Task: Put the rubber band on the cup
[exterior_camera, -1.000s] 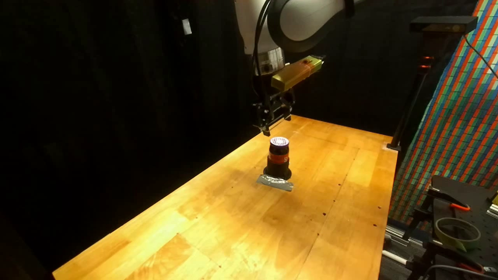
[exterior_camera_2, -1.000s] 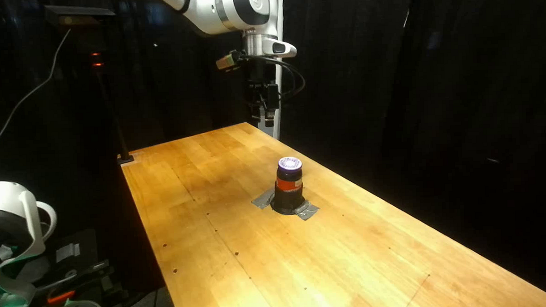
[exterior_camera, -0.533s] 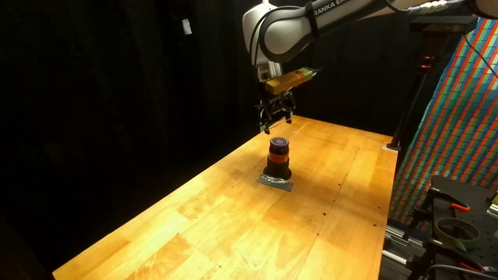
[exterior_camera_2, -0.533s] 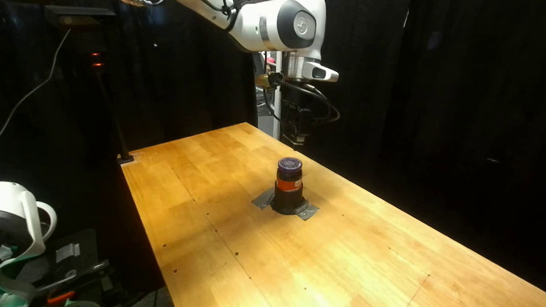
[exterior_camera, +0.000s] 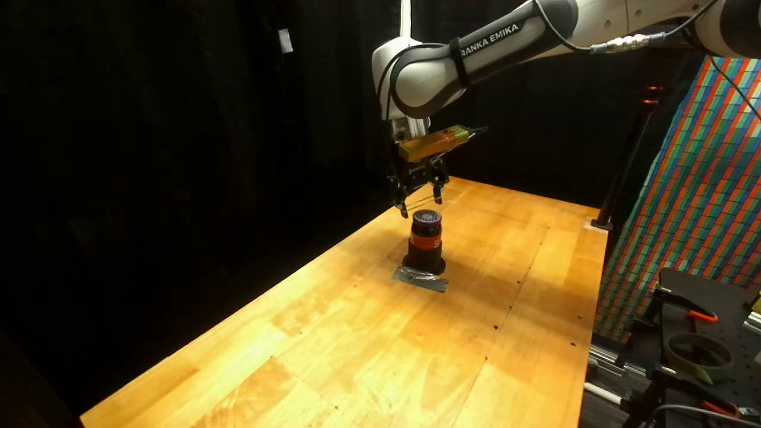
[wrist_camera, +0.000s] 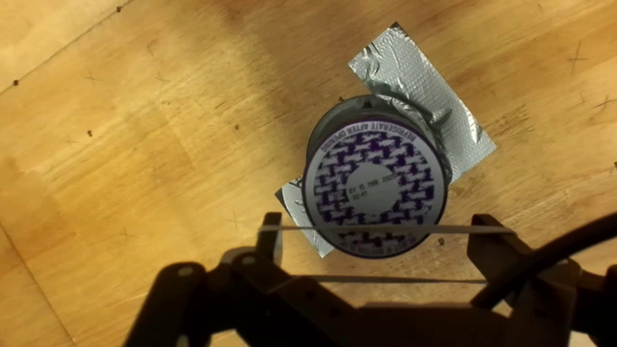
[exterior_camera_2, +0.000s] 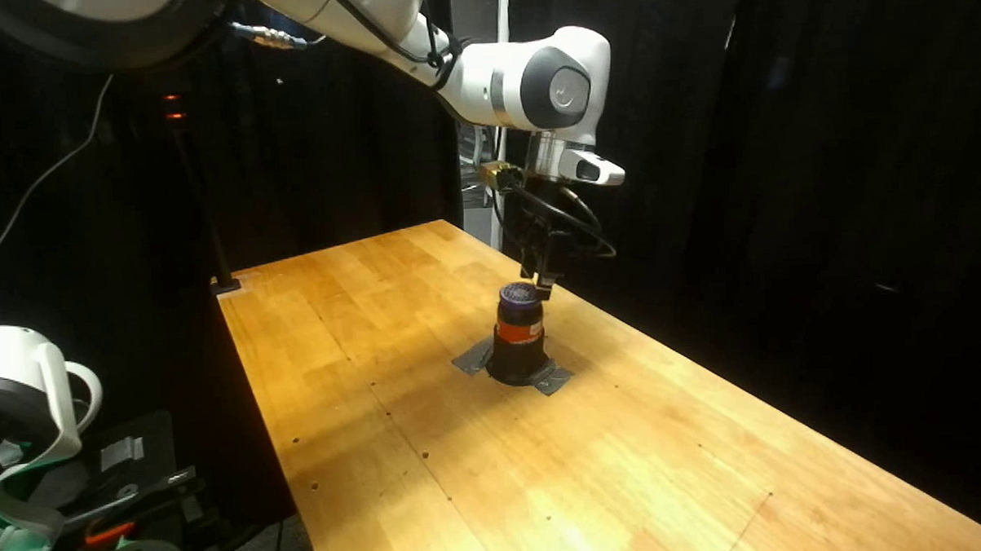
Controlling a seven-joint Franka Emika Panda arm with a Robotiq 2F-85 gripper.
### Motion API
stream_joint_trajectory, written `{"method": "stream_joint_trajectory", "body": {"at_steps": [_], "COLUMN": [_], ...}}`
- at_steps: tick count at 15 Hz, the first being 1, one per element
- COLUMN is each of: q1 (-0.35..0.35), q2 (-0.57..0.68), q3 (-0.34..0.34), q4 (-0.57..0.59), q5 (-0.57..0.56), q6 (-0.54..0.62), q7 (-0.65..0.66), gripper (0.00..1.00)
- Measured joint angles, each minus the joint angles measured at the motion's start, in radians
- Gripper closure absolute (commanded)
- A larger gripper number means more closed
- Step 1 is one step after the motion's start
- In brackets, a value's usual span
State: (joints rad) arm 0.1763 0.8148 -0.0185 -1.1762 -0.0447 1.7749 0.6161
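In an exterior view, the gripper (exterior_camera: 421,205) hangs over the wooden table (exterior_camera: 380,333), its fingers (wrist_camera: 270,246) spread apart and the rubber band (wrist_camera: 381,229) stretched between them in two thin strands, one crossing in front of the lid (wrist_camera: 373,188) in the wrist view. Just right of it and lower, the cup (exterior_camera: 426,241) stands upright on that table, its contents hidden under the purple-and-white lid, its dark body bearing an orange-red label (exterior_camera_2: 518,332), with silver tape (exterior_camera_2: 554,380) at either side of its black foot (exterior_camera_2: 516,366).
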Motion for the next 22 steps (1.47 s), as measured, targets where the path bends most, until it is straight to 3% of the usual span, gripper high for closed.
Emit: {"method": "stream_joint_trajectory", "body": {"at_steps": [10,17,22], "q1": [-0.003,-0.027,-0.025], "q2": [0.054,0.04,0.04], "q3": [-0.001,0.008,-0.017], "q4": [0.015,0.011,-0.006], "q5": [0.037,0.118,0.109], "q6": [-0.004,-0.114,-0.02], "q7": [0.057,0.02,0.068], "gripper": [0.0,0.0,0.0]}}
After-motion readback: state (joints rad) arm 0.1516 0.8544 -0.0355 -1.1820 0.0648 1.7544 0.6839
